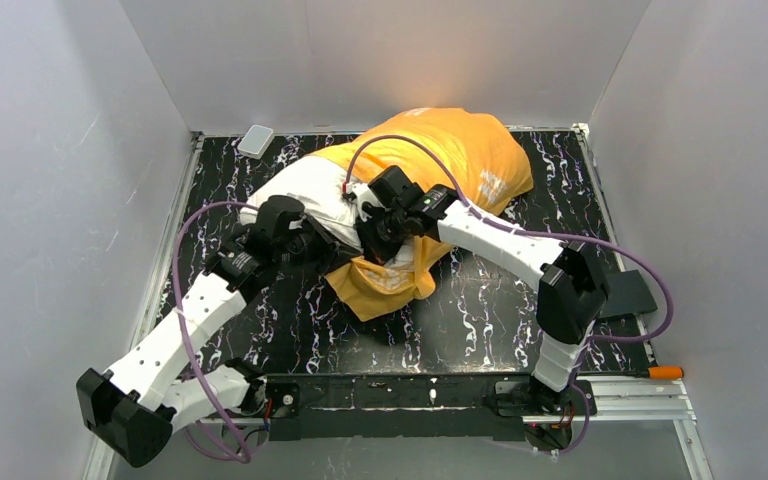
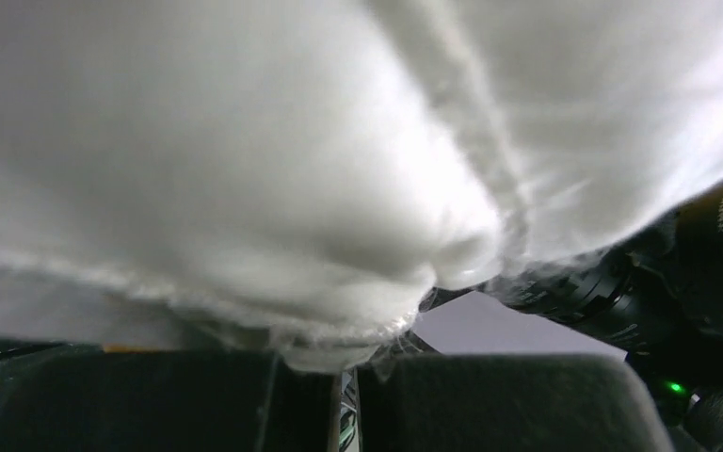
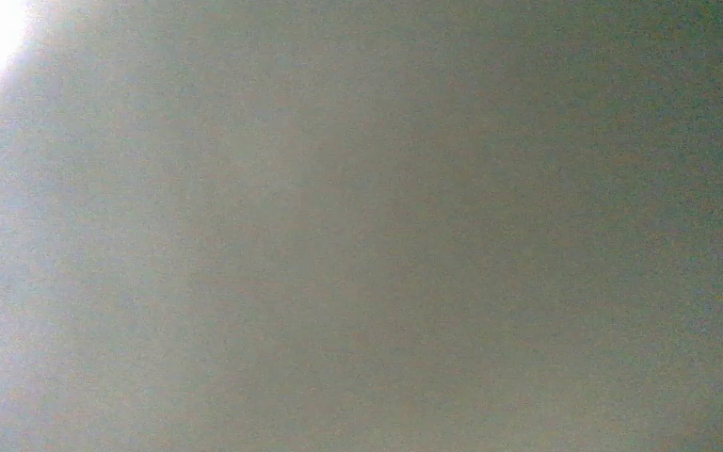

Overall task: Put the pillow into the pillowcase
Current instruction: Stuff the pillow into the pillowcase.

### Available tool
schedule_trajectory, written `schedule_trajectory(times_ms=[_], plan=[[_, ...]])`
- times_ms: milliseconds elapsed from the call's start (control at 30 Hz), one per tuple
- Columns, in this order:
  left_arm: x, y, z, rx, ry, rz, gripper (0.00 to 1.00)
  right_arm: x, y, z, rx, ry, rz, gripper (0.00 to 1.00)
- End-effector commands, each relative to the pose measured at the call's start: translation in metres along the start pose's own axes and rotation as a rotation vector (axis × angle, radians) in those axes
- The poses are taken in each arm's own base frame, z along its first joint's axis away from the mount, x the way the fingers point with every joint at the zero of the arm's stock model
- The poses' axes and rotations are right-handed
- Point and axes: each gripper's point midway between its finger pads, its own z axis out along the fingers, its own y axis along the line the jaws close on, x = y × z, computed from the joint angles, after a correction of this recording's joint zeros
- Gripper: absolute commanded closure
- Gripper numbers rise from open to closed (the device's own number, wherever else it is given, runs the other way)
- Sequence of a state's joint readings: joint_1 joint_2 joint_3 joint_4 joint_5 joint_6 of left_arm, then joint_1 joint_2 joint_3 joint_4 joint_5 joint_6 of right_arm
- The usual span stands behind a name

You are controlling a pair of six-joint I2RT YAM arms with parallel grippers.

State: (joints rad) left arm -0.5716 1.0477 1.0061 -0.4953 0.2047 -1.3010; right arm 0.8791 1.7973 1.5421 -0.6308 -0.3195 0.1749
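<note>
From above, the pillow (image 1: 305, 188) lies on a diagonal, its long axis running from near left to far right. Its far-right part is inside the pillowcase (image 1: 470, 155), which shows its orange-yellow side. The white near-left end sticks out of the mouth, and a loose orange flap droops toward the near edge. The left gripper (image 1: 312, 248) sits at that bare end and is the closer one to it. The right gripper (image 1: 385, 238) is at the case's mouth, just right of it.

In the left wrist view, the left gripper (image 2: 344, 414) is pinched narrow on a bunched edge of the plump, wrinkled white pillow (image 2: 245, 169).

The right wrist view is a blank grey blur. That pincer is closed, but on what I cannot tell.
</note>
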Motion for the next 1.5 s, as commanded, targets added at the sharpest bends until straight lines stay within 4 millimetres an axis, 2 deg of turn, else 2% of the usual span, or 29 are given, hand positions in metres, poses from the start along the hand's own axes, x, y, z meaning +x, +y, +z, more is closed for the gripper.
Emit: schedule_trajectory(times_ms=[0,33,133,200,267,333,467,533,600,667,767,900,1033,1100,1167,1267,1400,1467], plan=[[0.002,-0.091,-0.089,0.466,-0.079,0.038,1.00,0.055,0.006,-0.018,-0.021,0.259,0.075,0.98],[-0.002,-0.080,-0.087,0.449,-0.110,0.007,1.00,0.046,0.010,-0.031,-0.015,0.237,0.067,0.94],[-0.011,-0.053,-0.081,0.393,-0.171,-0.049,1.00,0.008,0.022,-0.078,0.041,0.109,0.052,0.70],[-0.009,-0.044,-0.076,0.368,-0.165,-0.047,1.00,-0.015,0.027,-0.109,0.100,0.012,0.048,0.57],[-0.005,-0.040,-0.072,0.351,-0.144,-0.036,1.00,-0.034,0.032,-0.137,0.144,-0.068,0.038,0.49],[-0.004,-0.039,-0.068,0.343,-0.132,-0.027,1.00,-0.048,0.038,-0.157,0.158,-0.128,0.021,0.42],[-0.004,-0.038,-0.062,0.324,-0.125,-0.011,1.00,-0.068,0.066,-0.176,0.049,-0.218,-0.022,0.25],[-0.004,-0.038,-0.059,0.311,-0.117,-0.004,1.00,-0.078,0.091,-0.185,-0.075,-0.268,-0.042,0.22],[-0.002,-0.037,-0.057,0.303,-0.109,-0.004,1.00,-0.086,0.111,-0.197,-0.160,-0.311,-0.047,0.24],[-0.003,-0.037,-0.056,0.303,-0.107,-0.004,1.00,-0.087,0.108,-0.204,-0.128,-0.335,-0.019,0.36],[-0.003,-0.038,-0.056,0.305,-0.110,-0.004,1.00,-0.066,0.098,-0.194,-0.107,-0.268,-0.029,0.55],[-0.003,-0.040,-0.056,0.315,-0.107,-0.012,1.00,-0.027,0.096,-0.169,-0.173,-0.135,-0.038,0.70],[-0.002,-0.042,-0.055,0.327,-0.096,-0.021,1.00,-0.002,0.079,-0.149,-0.144,-0.065,-0.048,0.76],[-0.001,-0.045,-0.055,0.336,-0.090,-0.018,1.00,0.002,0.066,-0.136,-0.095,-0.042,-0.038,0.78],[0.001,-0.049,-0.057,0.342,-0.076,-0.002,1.00,-0.005,0.048,-0.123,-0.016,-0.050,-0.022,0.78],[0.011,-0.047,-0.057,0.328,-0.021,0.039,1.00,-0.038,0.026,-0.110,0.101,-0.120,-0.023,0.78],[0.026,-0.042,-0.058,0.323,0.065,0.056,1.00,-0.088,0.014,-0.097,0.155,-0.207,-0.017,0.79],[0.031,-0.040,-0.061,0.330,0.086,0.054,1.00,-0.096,0.008,-0.080,0.158,-0.188,-0.009,0.79]])
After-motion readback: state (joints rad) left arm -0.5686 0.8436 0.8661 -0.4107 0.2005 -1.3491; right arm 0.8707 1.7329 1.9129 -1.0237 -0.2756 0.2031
